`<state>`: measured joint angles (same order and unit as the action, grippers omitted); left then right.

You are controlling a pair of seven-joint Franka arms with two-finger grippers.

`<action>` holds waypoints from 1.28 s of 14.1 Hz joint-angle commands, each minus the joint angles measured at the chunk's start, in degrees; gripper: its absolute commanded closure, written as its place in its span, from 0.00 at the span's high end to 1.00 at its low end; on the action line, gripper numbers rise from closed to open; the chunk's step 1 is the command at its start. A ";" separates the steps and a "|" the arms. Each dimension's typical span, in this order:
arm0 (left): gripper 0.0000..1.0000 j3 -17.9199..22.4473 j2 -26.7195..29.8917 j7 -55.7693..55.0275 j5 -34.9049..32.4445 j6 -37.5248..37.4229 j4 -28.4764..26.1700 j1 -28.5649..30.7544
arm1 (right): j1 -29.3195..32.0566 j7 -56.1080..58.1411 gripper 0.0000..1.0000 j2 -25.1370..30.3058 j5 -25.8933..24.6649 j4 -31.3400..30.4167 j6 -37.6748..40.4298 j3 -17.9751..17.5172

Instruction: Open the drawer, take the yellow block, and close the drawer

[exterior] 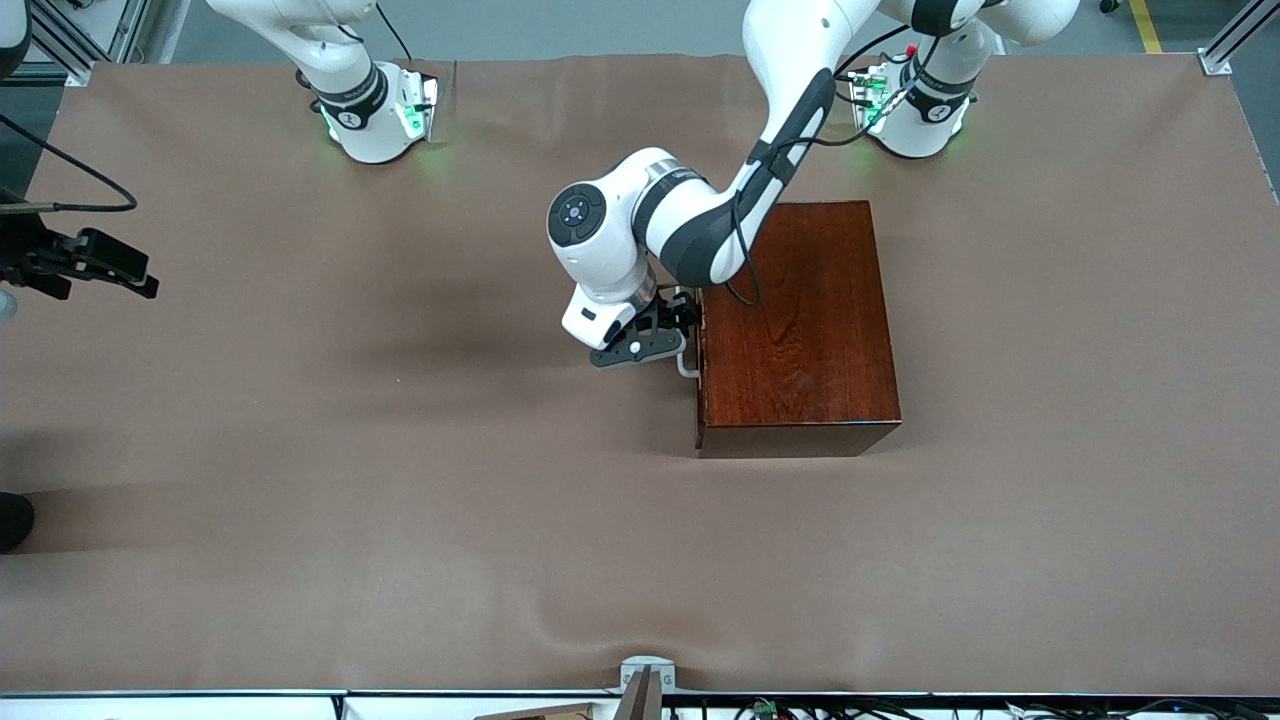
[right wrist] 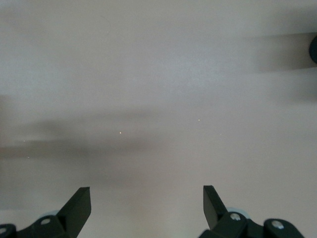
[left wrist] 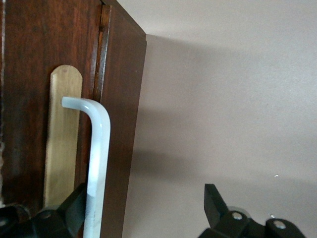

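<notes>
Straddling white handle (left wrist: pixel 98 163), left gripper (exterior: pixel 668 335) sits at drawer (left wrist: pixel 64 124) front, fingers (left wrist: pixel 215 203) spread apart, one each side of bar, nothing clamped yet; likely set so closing catches bar for pull. Drawer shut, flush in wooden box (exterior: pixel 795 325). Yellow block unseen, presumably inside. Right gripper (right wrist: pixel 147 208) waits over bare table (exterior: pixel 350 480) at right arm's end, fingers apart, empty.

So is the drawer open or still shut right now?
Shut: the drawer front sits flush with the wooden box; the open left gripper straddles its white handle.
</notes>
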<state>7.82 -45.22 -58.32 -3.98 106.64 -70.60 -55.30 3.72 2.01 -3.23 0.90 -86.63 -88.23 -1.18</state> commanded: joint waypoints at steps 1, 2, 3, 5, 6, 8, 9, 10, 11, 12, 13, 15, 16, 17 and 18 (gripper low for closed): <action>1.00 0.45 -1.19 0.23 -0.94 1.55 1.60 -0.60 | 0.23 -0.08 1.00 1.04 -0.02 -0.47 -0.10 -0.23; 1.00 0.36 -1.19 0.14 -0.94 1.64 1.60 -0.60 | 0.23 -0.08 1.00 1.04 -0.02 -0.47 -0.10 -0.23; 1.00 0.27 -1.27 0.05 -0.86 1.64 1.60 -0.60 | 0.23 -0.08 1.00 1.04 -0.02 -0.47 -0.10 -0.23; 1.00 0.09 -1.27 -0.30 -0.59 2.69 1.52 -0.60 | 0.23 -0.08 1.00 1.04 -0.02 -0.47 -0.10 -0.23; 1.00 0.01 -1.27 -0.56 -0.50 2.70 1.60 -0.60 | 0.23 -0.08 1.00 1.04 -0.02 -0.47 -0.01 -0.23; 1.00 -0.69 -1.19 -2.67 -0.42 2.70 1.60 -0.69 | 0.23 -0.08 1.00 1.04 -0.02 -0.47 -0.01 -0.14; 1.00 -1.05 -1.19 -3.28 -0.42 2.70 1.60 -0.78 | 0.23 -0.08 1.00 1.04 -0.02 -0.47 -0.01 -0.23; 1.00 -1.14 -1.19 -4.68 -0.42 2.70 1.52 -0.87 | 0.23 -0.08 1.00 1.04 -0.02 -0.47 -0.01 -0.23; 1.00 -1.31 -1.19 -6.26 -0.33 2.70 1.60 -0.87 | 0.23 -0.08 1.00 1.04 -0.02 -0.47 -0.01 -0.23; 1.00 -1.31 -1.19 -7.32 -0.33 2.70 1.60 -0.87 | 0.23 -0.08 1.00 1.04 -0.02 -0.47 -0.01 -0.23; 1.00 -1.31 -1.19 -8.03 -0.15 2.70 1.60 -0.87 | 0.23 -0.08 1.00 1.04 -0.02 -0.47 -0.10 -0.23; 1.00 -2.01 -1.19 -10.48 -0.15 2.70 1.60 -0.87 | 0.23 -0.08 1.00 1.04 -0.02 -0.47 -0.10 -0.14; 1.00 -2.10 -1.19 -11.89 -0.15 2.78 1.60 -0.87 | 0.23 -0.08 1.00 1.04 -0.02 -0.47 0.08 -0.23; 1.00 -2.28 -1.19 -12.25 -0.15 2.70 1.60 -0.87 | 0.23 -0.08 1.00 1.04 -0.02 -0.47 0.08 -0.23; 1.00 -2.28 -1.19 -12.25 -0.15 2.70 1.60 -0.87 | 0.23 -0.08 1.00 1.04 -0.02 -0.47 -0.01 -0.14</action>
<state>6.79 -45.24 -67.63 -4.05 108.39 -70.60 -55.51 3.72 2.01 -3.23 0.90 -86.63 -88.25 -1.17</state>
